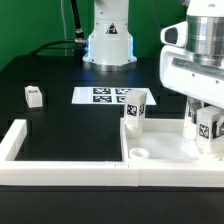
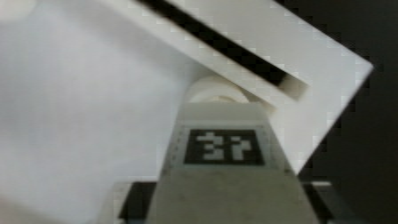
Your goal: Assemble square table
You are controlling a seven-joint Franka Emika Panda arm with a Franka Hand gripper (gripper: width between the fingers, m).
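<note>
**Exterior view.** The gripper [image 1: 205,130] hangs low over the near part of the square table slab [image 1: 165,150], on the exterior view's right. The slab lies against the border wall [image 1: 60,166] at the near right. The claw looks clenched on the held leg [image 1: 208,122], which is upright with its tags toward the camera. A second leg [image 1: 135,108] stands at the slab's far corner on the exterior view's left; you cannot tell whether it is seated. A third leg [image 1: 33,96] sits well apart on the black table, to the left of the marker board [image 1: 110,95]. One corner hole [image 1: 140,154] shows open.

Risk: the claw hides whatever hole lies beneath the held leg, so you cannot check alignment here. Lower it off-centre and the end lands on slab or rim, tilting the leg in the grip or shoving the slab.

**Wrist view.** The held leg [image 2: 226,135] fills the span between the dark fingers [image 2: 134,200] (no gap on either side, so the grip reads as firm). Its rounded end is over the slab [image 2: 89,110], near a raised white edge [image 2: 294,70], either rim or wall. No hole is visible.

Risk: that edge is close, and a sideways correction could catch the leg on it. Letting go before the leg is seated would probably topple it.
</note>
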